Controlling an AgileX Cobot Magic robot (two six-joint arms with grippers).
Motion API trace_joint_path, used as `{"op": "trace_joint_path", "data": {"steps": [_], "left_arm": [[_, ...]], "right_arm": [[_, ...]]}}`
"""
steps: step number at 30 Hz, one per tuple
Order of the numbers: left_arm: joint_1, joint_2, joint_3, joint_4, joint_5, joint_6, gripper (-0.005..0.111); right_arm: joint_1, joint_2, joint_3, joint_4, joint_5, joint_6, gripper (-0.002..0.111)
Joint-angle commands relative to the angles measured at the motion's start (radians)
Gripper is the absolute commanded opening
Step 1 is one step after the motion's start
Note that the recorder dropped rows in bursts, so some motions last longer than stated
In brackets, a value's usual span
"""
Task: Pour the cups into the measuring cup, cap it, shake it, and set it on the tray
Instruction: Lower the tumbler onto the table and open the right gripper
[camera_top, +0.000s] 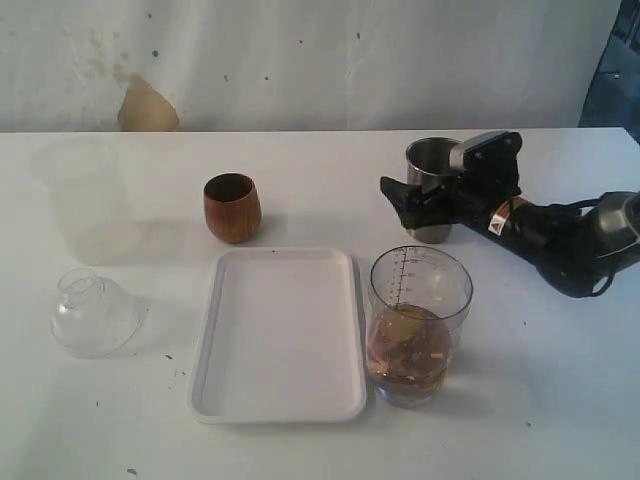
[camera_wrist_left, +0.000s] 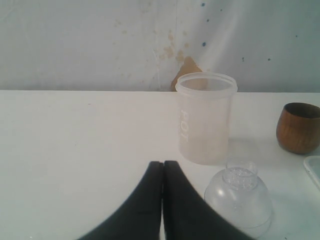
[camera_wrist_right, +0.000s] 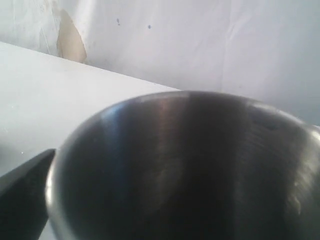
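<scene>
Steel tumbler (camera_top: 428, 160) between right jaws

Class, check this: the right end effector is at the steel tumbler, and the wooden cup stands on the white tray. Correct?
No. The wooden cup stands on the table, off the tray, as the exterior view shows.

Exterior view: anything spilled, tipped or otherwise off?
No spill visible. The clear dome lid seems tilted, its neck leaning off to one side. A brown stained patch marks the back wall. The wooden cup, steel tumbler and measuring cup all stand upright; the tray lies flat.
</scene>
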Motion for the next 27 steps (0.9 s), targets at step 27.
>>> {"op": "trace_joint_path", "data": {"steps": [27], "left_arm": [[-0.001, -0.005, 0.007, -0.002, -0.011, -0.002, 0.001]], "right_arm": [[-0.013, -0.080, 0.032, -0.039, 0.211, 0.041, 0.103]]}}
